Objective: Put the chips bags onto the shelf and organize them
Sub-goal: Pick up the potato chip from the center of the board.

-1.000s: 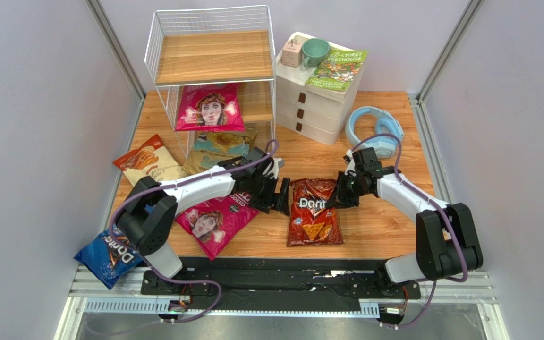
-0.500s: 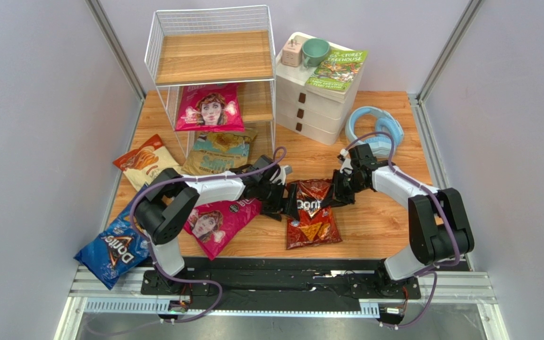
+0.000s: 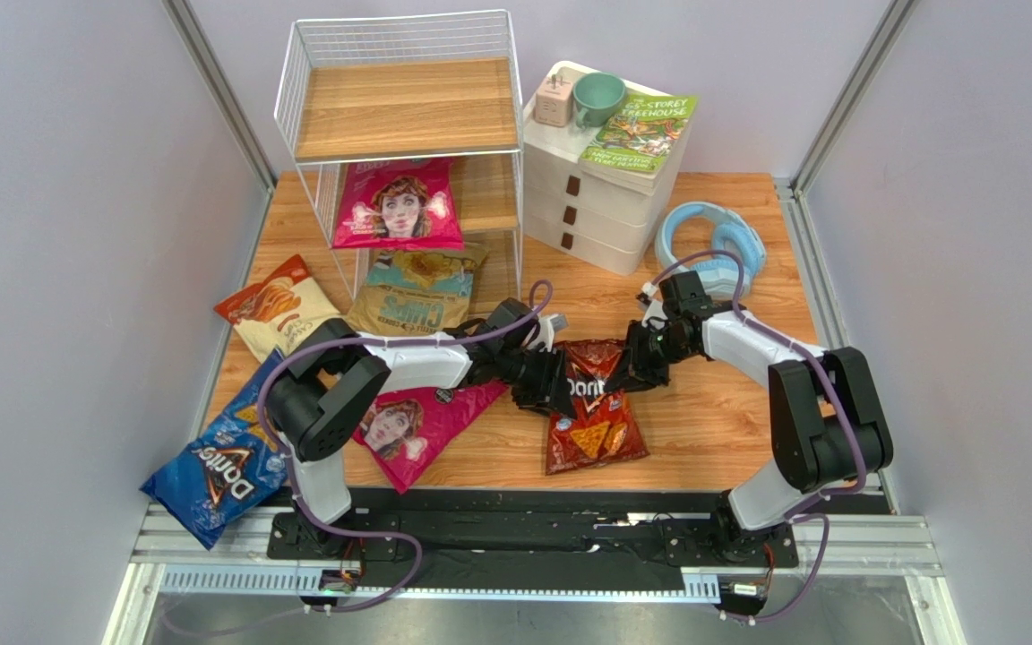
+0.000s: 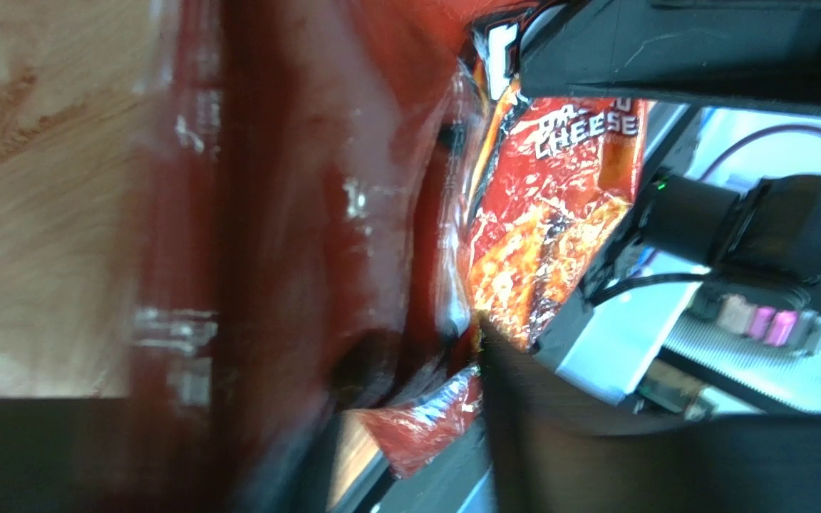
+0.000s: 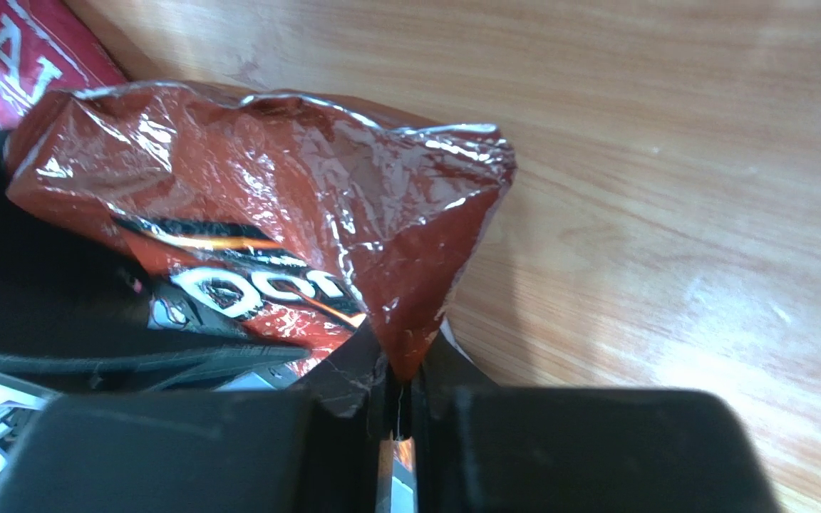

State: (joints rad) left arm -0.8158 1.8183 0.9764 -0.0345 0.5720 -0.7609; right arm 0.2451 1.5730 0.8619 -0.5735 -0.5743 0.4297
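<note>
Red Doritos bag (image 3: 596,427) now narrower, crumpled

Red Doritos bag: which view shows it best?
Top external: nearly the whole red Doritos bag shows, logo readable. Right wrist shows one crumpled end pinched between its jaws. Left wrist shows only a blurred, partial close-up.

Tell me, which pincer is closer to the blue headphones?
Right. The right pincer grips the red Doritos bag on the side toward the blue headphones; the left pincer is farther, on its opposite side.
</note>
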